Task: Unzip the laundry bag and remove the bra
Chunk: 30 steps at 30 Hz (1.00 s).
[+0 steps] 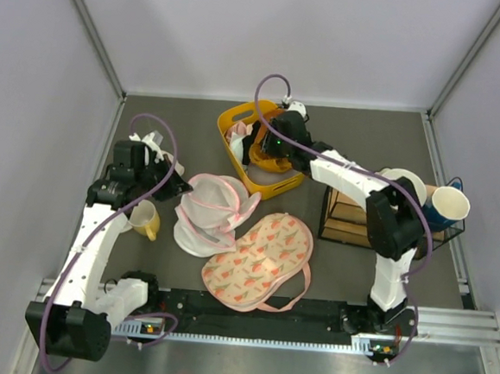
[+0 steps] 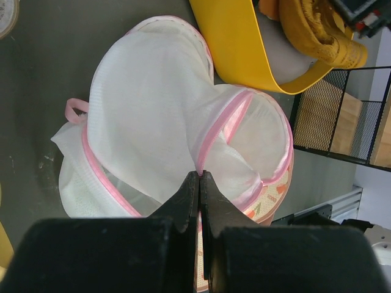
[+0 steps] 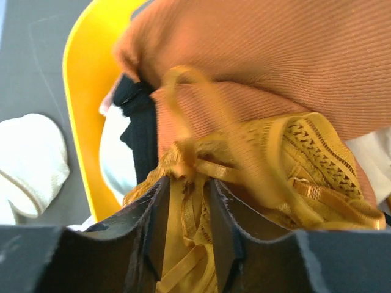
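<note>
Right wrist view: the right fingers (image 3: 160,198) stand a little apart, just above the yellow basket (image 3: 82,110). The bra (image 3: 299,152) lies in that basket. Its thin straps (image 3: 186,244) hang loose in the gap between the fingers. It looks like the bra is being let go here.

To do this well, the fingers should spread wider and then go straight up, slowly. That way no strap catches and gets pulled out of the basket.

The laundry bag (image 2: 153,110) sits on the tabletop (image 2: 36,91) just beside the basket, on the side nearer the arms. It is open and looks empty. The left fingers (image 2: 200,177) are pressed together, pinching its pink zipper edge (image 2: 211,137).
</note>
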Motion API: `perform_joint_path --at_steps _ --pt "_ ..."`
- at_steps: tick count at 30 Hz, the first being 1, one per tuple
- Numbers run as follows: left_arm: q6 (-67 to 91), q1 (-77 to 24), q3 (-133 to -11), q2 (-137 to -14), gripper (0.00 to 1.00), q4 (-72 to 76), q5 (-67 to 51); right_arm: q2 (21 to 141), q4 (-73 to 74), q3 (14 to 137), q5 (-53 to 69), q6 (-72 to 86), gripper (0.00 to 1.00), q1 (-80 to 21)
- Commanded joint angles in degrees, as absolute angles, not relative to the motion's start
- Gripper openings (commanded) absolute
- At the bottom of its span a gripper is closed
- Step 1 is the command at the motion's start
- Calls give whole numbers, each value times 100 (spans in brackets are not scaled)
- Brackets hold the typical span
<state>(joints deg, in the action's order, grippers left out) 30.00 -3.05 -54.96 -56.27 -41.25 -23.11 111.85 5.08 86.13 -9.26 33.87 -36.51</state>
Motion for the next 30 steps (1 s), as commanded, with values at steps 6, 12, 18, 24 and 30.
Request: perform_joint_path --at_steps 6,12,18,24,30 --pt "2900 -246 -5581 -5590 0 -3990 -2355 9353 282 7992 -368 3322 56 -3560" --pt "2857 -246 -5564 -5563 0 -3990 -2364 9193 -9 7323 -300 3252 43 -3568" --pt "2839 -237 -5520 -5511 0 -3999 -2364 9561 -289 6899 -44 3428 13 -3586" --pt "2813 -229 -5493 -5449 0 -3999 -2382 11222 621 8188 -316 3085 13 -3525" --pt "2690 -193 -5493 -5256 0 -4157 -2276 10346 554 7946 -377 3050 14 -3524"
